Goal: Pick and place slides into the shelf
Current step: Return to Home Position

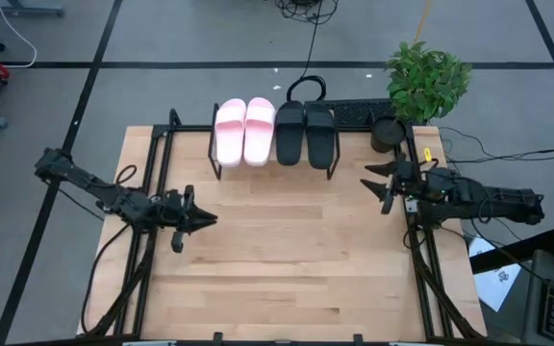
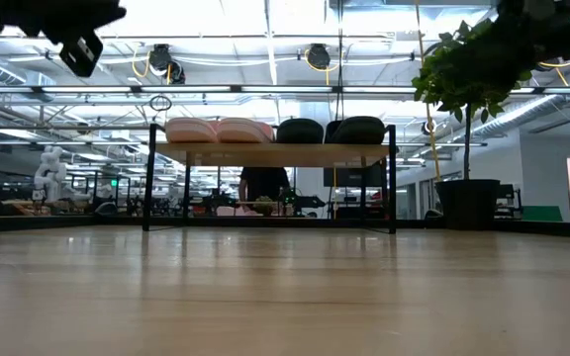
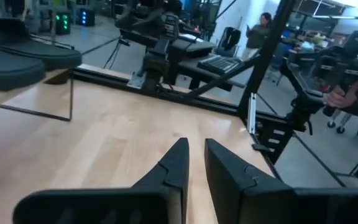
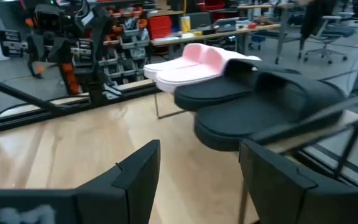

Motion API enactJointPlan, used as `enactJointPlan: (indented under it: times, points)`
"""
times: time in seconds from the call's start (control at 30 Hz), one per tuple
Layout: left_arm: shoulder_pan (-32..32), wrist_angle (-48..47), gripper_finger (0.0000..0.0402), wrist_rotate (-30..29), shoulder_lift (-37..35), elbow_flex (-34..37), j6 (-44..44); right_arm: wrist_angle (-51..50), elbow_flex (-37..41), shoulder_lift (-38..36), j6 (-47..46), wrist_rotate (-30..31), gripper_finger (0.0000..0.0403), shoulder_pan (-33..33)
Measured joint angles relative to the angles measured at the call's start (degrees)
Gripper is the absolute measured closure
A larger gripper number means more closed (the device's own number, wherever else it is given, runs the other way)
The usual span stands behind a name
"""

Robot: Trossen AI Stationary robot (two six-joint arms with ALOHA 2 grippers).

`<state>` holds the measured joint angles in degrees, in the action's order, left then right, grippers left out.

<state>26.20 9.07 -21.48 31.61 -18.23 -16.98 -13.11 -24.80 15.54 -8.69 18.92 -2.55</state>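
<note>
All the slides lie side by side on top of the shelf (image 2: 275, 154), soles down: the light pink pair (image 1: 245, 132) on its left half, the black pair (image 1: 305, 134) on its right half. The low view shows the pink pair (image 2: 216, 130) and the black pair (image 2: 330, 130) on the shelf's wooden top. My left gripper (image 1: 205, 219) hovers shut over the table's left half, pointing right. My right gripper (image 1: 375, 183) is open near the right edge, just right of the shelf, and faces the black pair (image 4: 260, 99) and the pink pair (image 4: 197, 62).
A potted plant (image 1: 426, 82) stands at the table's far right corner, with a dark keyboard (image 1: 359, 112) behind the shelf. Black frame rails (image 1: 157, 163) run along the left and right table sides. Bare wood (image 1: 287, 259) stretches from the shelf toward the near edge. A person (image 3: 260, 31) sits in the room beyond.
</note>
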Motion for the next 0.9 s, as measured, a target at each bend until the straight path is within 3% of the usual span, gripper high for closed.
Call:
enactJointPlan:
  times: [0.23, 0.43, 0.73, 0.9]
  points:
    - [-8.5, -8.5, 0.0355, 11.0, -9.5, 1.2, 1.7, -8.3, 0.0, -11.2, 0.4, 0.2, 0.0193, -3.0]
    - [-14.9, -14.5, 0.0355, 15.6, -14.8, 1.4, 3.0, -16.5, -0.1, -15.4, -2.6, 0.2, 0.0193, -3.1]
    - [-19.6, -0.4, 0.0355, 20.2, -15.2, 13.9, 4.2, -15.6, 1.0, -14.4, -2.6, 0.2, 0.0193, -3.1]
    - [-23.3, 4.3, 0.0355, 24.6, -15.2, 17.6, 3.8, -8.6, 7.4, -14.4, -2.6, 0.5, 0.0193, -3.1]
